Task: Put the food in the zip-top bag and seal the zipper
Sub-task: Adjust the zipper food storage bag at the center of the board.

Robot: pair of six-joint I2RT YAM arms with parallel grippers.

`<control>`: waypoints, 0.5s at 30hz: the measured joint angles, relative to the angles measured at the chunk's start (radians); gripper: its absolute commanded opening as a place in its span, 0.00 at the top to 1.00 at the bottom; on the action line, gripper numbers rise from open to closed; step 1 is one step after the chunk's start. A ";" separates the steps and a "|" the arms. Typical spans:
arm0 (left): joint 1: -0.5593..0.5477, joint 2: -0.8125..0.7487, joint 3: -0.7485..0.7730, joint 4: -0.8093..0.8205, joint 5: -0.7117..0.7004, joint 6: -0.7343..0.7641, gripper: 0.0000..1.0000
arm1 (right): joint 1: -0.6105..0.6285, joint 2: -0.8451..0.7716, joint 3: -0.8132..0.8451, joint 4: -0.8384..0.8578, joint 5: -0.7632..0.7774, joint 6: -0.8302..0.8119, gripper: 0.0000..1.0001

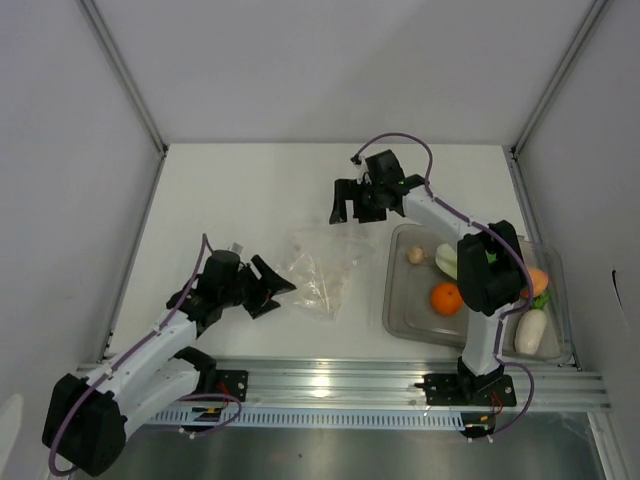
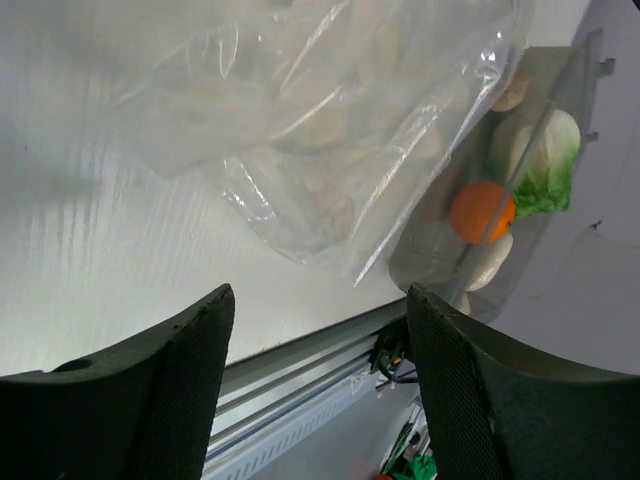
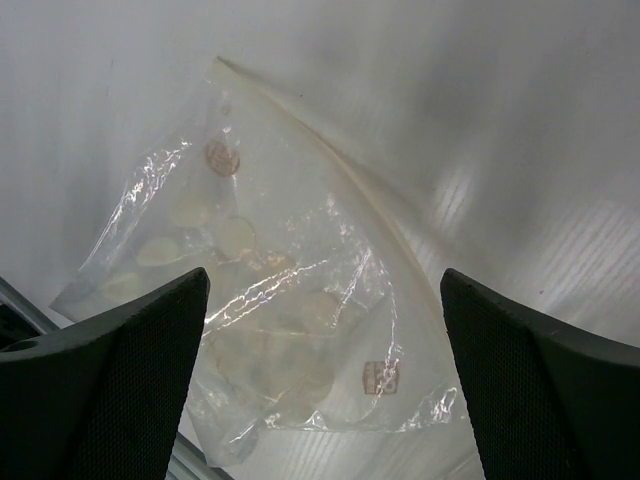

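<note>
My left end effector (image 2: 320,298) and right end effector (image 3: 322,280) are apart and empty. The zip-top bag (image 1: 318,268) lies just ahead of both. I might pinch both thin sides together, so its mouth won't open.

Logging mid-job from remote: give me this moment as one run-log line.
clear crinkly plastic bag: on table, unheld | round orange toy fruit: in clear rigid tray | left gripper: open, near bag | right gripper: open, over bag
</note>
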 measured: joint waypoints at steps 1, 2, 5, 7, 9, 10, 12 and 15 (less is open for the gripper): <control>0.000 0.048 0.023 0.005 -0.003 0.004 0.25 | 0.000 0.011 -0.002 0.005 -0.011 0.000 0.01; 0.000 0.076 0.038 0.005 -0.008 0.007 0.24 | 0.002 0.015 -0.008 0.012 -0.021 0.000 0.02; 0.000 0.169 0.110 0.006 -0.039 0.026 0.21 | 0.009 0.018 -0.043 0.040 -0.046 0.000 0.02; 0.003 0.221 0.159 0.002 -0.069 0.042 0.20 | 0.021 0.018 -0.071 0.057 -0.053 0.001 0.02; 0.018 0.275 0.210 -0.002 -0.095 0.063 0.20 | 0.040 0.017 -0.109 0.079 -0.067 0.005 0.04; 0.034 0.301 0.233 -0.003 -0.103 0.076 0.20 | 0.051 0.017 -0.132 0.094 -0.075 0.010 0.04; 0.075 0.354 0.272 -0.005 -0.124 0.105 0.20 | 0.080 0.016 -0.180 0.115 -0.091 0.024 0.05; 0.151 0.452 0.356 -0.051 -0.149 0.166 0.20 | 0.132 0.003 -0.253 0.157 -0.115 0.059 0.06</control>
